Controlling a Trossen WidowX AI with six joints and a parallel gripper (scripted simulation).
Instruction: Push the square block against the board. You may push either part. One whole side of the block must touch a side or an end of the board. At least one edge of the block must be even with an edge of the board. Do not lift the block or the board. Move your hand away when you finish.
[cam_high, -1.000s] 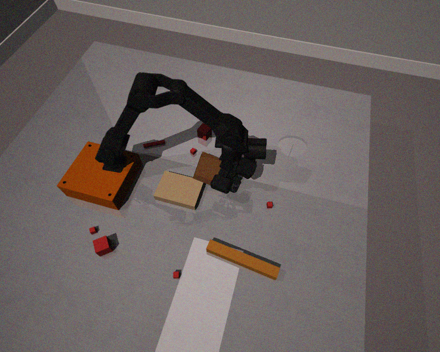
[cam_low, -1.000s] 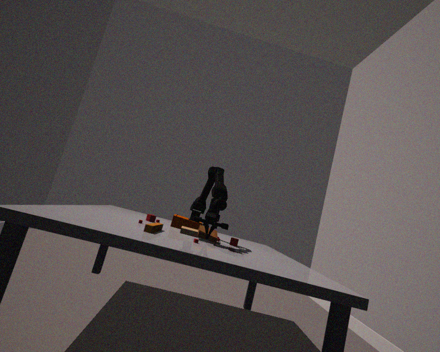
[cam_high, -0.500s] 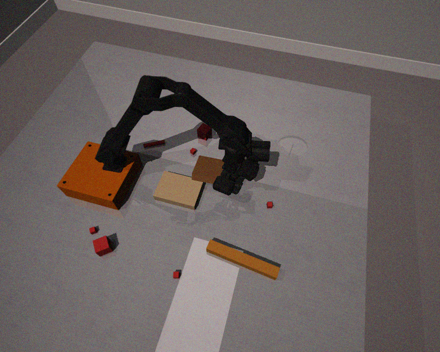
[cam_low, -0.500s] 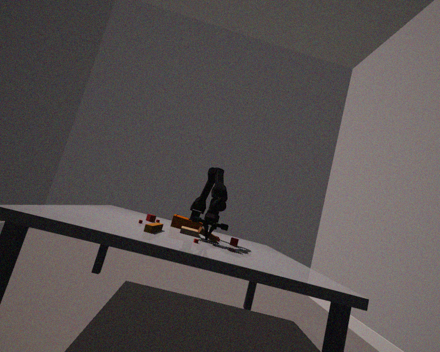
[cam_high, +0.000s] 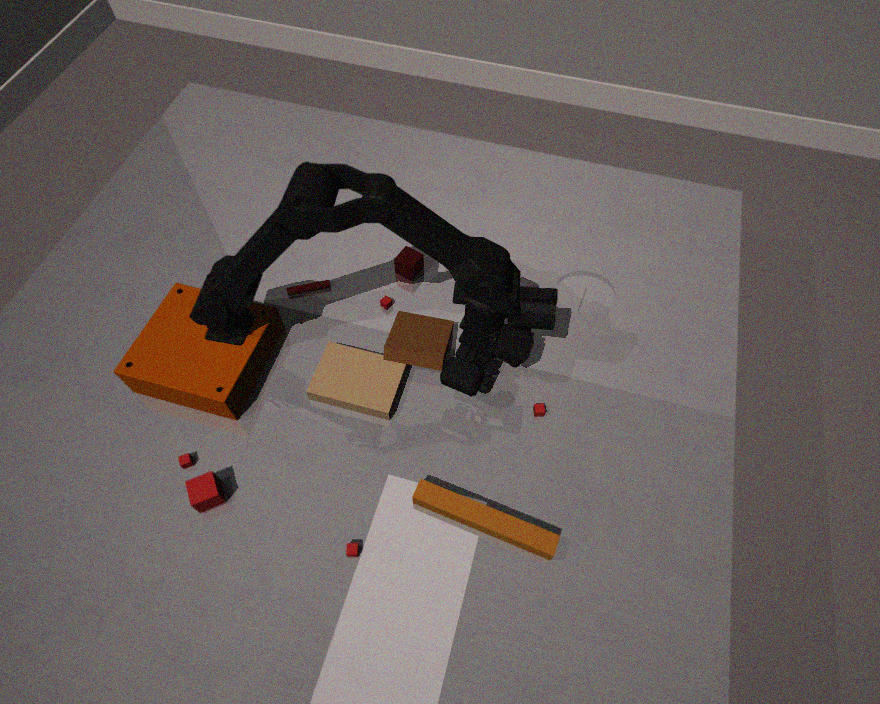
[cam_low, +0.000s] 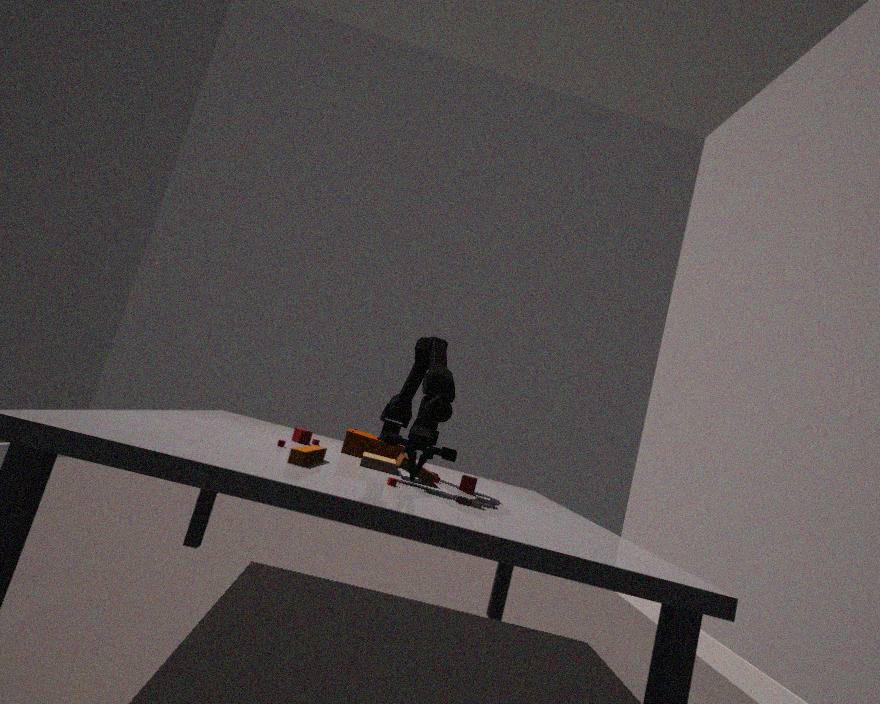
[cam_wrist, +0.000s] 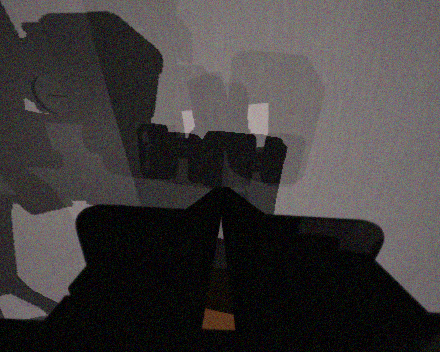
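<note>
The brown square block (cam_high: 418, 339) lies flat on the table, just behind the far right corner of the tan board (cam_high: 357, 378) (cam_low: 379, 461). The block's near left corner meets or almost meets the board's far edge. Their sides are offset and not even. My gripper (cam_high: 469, 381) (cam_low: 413, 469) (cam_wrist: 222, 193) is shut and empty. It points down at the table close to the block's right side; I cannot tell whether it touches. In the wrist view an orange-brown sliver (cam_wrist: 218, 319) shows between the finger bases.
The arm's orange base (cam_high: 183, 352) stands to the left. A long orange bar (cam_high: 485, 516) (cam_low: 306, 455) lies nearer the front beside a white strip (cam_high: 400, 594). Red cubes (cam_high: 204, 490) (cam_high: 408, 262) and small red bits (cam_high: 539, 409) are scattered around. A dark red stick (cam_high: 308, 287) lies behind.
</note>
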